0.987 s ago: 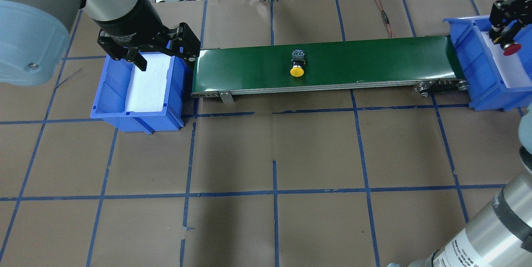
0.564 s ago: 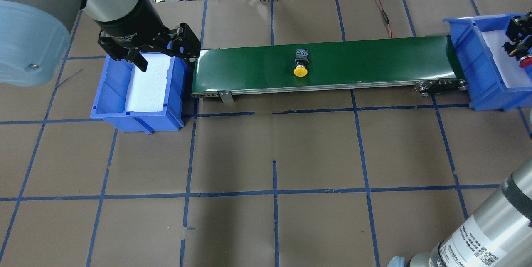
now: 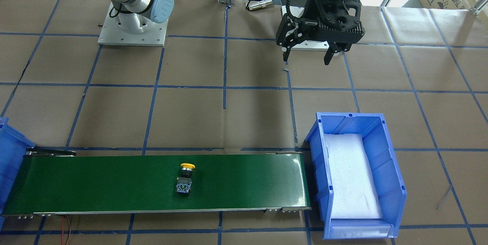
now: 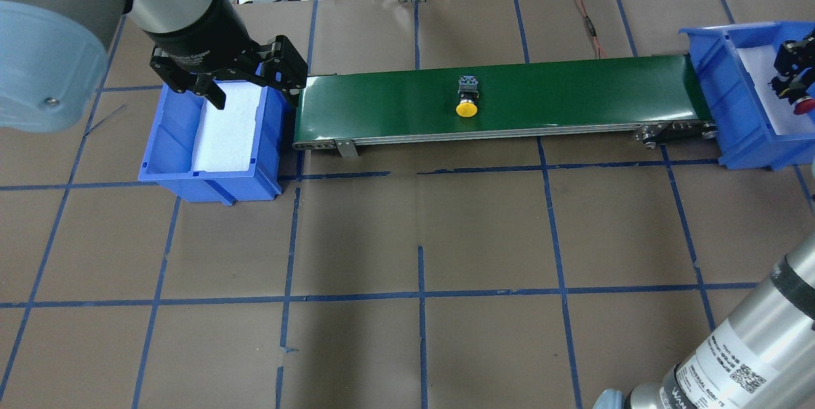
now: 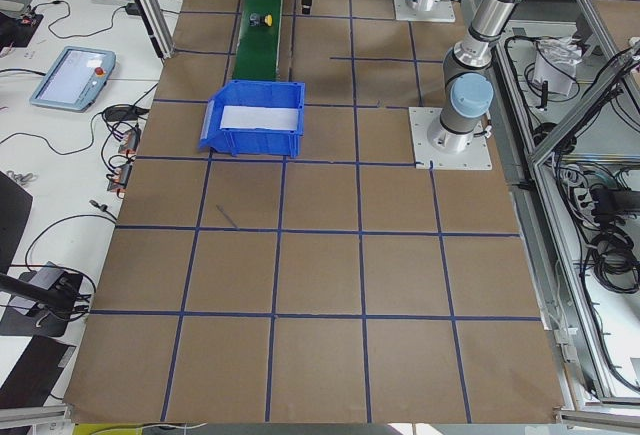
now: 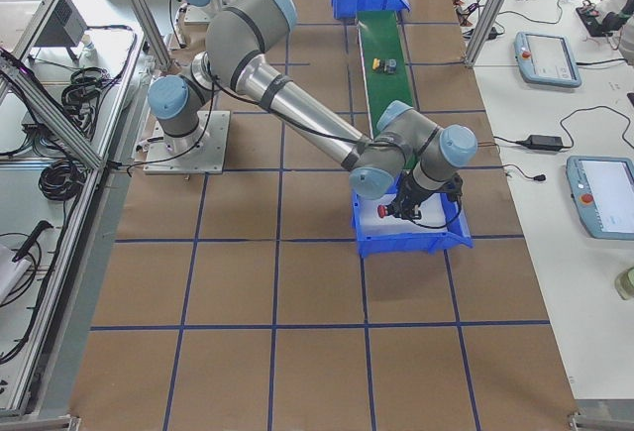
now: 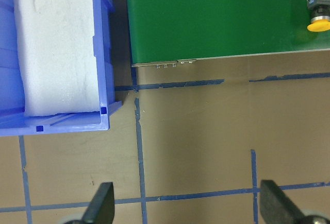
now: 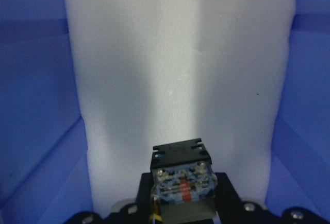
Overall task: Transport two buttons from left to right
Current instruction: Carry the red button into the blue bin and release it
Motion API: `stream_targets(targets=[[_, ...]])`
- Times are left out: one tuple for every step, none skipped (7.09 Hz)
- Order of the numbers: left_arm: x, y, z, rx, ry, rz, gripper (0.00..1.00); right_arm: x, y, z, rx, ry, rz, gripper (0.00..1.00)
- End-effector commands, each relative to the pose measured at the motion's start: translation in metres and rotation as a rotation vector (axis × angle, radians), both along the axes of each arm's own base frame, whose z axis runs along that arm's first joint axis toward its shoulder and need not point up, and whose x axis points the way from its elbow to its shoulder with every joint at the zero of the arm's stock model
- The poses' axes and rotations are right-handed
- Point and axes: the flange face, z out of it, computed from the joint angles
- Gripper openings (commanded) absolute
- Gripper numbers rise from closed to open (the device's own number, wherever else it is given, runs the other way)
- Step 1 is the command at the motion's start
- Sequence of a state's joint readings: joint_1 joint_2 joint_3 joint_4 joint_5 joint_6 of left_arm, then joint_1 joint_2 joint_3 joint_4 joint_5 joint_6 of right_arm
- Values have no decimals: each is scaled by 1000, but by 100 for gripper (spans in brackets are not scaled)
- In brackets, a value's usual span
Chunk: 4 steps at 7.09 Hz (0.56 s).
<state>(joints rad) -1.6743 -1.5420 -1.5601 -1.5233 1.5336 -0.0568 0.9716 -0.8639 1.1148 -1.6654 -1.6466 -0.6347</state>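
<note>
Overhead exterior showed the yellow button (image 4: 467,103) lying mid-belt (image 4: 573,90), long axis across the belt, cap pointing near. Right gripper (image 8: 181,198) was clamped on the red button (image 4: 804,103) over the right bin (image 4: 719,84), cap likewise near. Left gripper (image 4: 256,98) hung spread apart above the bare table beside the left bin (image 4: 172,138).

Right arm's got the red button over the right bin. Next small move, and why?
Probably lower a little and open the right gripper. It is shut on the red button, held over the white foam inside the right bin, apparently not touching it. The yellow button is only midway along the green belt, so it can wait.
</note>
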Motion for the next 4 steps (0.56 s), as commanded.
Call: stream_targets(targets=[[0,-1,-1,1,1,1,100,-12,2,9,-20,6,-19,99],[0,-1,-1,1,1,1,100,-17,-2,32,-49,30,-21,100],[0,-1,-1,1,1,1,100,-15,-7,52,-64,37,-21,100],[0,-1,-1,1,-1,1,100,9,-13,75,-71,27,11,100]])
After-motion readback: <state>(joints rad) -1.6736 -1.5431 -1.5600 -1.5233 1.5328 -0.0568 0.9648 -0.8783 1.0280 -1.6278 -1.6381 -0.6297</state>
